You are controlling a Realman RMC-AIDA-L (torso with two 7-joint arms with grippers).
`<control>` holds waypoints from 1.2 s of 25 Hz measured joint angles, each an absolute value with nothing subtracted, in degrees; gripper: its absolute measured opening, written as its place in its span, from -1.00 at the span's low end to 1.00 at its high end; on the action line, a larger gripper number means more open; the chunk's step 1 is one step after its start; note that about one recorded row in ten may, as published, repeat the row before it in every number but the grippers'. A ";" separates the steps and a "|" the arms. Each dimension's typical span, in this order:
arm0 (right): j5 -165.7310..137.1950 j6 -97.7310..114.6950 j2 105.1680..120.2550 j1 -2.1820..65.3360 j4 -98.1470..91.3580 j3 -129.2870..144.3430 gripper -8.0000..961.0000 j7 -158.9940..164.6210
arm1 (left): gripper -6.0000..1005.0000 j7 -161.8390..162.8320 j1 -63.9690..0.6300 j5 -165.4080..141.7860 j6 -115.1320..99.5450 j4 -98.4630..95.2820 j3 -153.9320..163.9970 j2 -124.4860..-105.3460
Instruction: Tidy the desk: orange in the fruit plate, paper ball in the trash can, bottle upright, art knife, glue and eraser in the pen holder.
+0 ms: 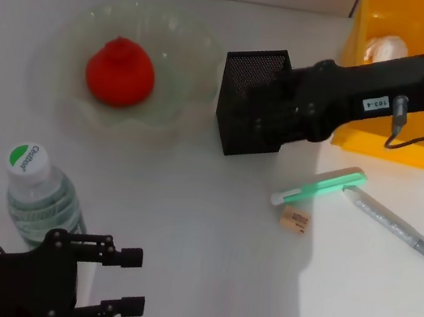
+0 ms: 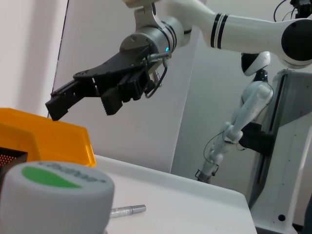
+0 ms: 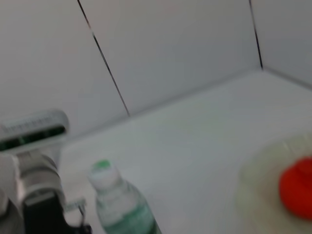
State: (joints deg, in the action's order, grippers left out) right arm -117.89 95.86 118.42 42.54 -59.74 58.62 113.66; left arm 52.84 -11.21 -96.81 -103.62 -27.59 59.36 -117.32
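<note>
The orange (image 1: 121, 70) lies in the pale-green fruit plate (image 1: 184, 45) at the back left. The bottle (image 1: 37, 195) stands upright at the front left. My left gripper (image 1: 133, 282) is open just to its right, holding nothing. My right gripper (image 1: 263, 112) hovers at the black mesh pen holder (image 1: 247, 74). In the left wrist view this right gripper (image 2: 80, 108) is open and empty. The paper ball (image 1: 386, 48) sits inside the yellow trash can (image 1: 363, 37). The small beige eraser (image 1: 295, 219) lies on the table. Beside it are a green-and-white flat tool (image 1: 318, 187) and a grey pen-shaped tool (image 1: 393, 225). I cannot tell which is the art knife and which the glue.
The white table ends at a tiled wall behind. The right arm (image 1: 389, 83) crosses in front of the trash can. The bottle cap (image 2: 56, 195) fills the near corner of the left wrist view. The grey tool (image 2: 126, 210) lies beyond it.
</note>
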 joint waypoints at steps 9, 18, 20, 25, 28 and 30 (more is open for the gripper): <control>-142.61 106.62 118.92 49.70 -77.87 71.80 0.50 121.14 | 0.03 52.82 -11.69 -97.28 -102.91 -27.51 59.38 -117.69; -147.34 105.11 118.91 54.49 -69.85 72.34 0.50 111.54 | 0.03 53.21 -12.16 -97.01 -103.11 -27.51 57.67 -117.85; -148.36 103.02 118.91 55.64 -66.91 72.36 0.50 107.86 | 0.03 53.25 -12.21 -96.91 -103.29 -27.51 56.23 -117.86; -151.85 97.43 118.99 58.07 -58.51 72.53 0.50 102.94 | 0.03 52.99 -12.15 -96.87 -103.42 -27.51 54.68 -117.86; -152.31 95.52 119.05 58.50 -55.72 72.95 0.50 101.14 | 0.03 52.91 -12.05 -96.86 -103.43 -27.51 53.95 -117.89; -152.47 93.33 119.07 58.88 -52.75 74.24 0.50 99.05 | 0.03 52.90 -12.00 -96.85 -103.44 -27.51 53.51 -117.94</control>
State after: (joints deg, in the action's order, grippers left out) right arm -152.47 93.33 119.07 58.88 -52.75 74.25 99.05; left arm 52.89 -12.00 -96.85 -103.44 -27.51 53.51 -117.94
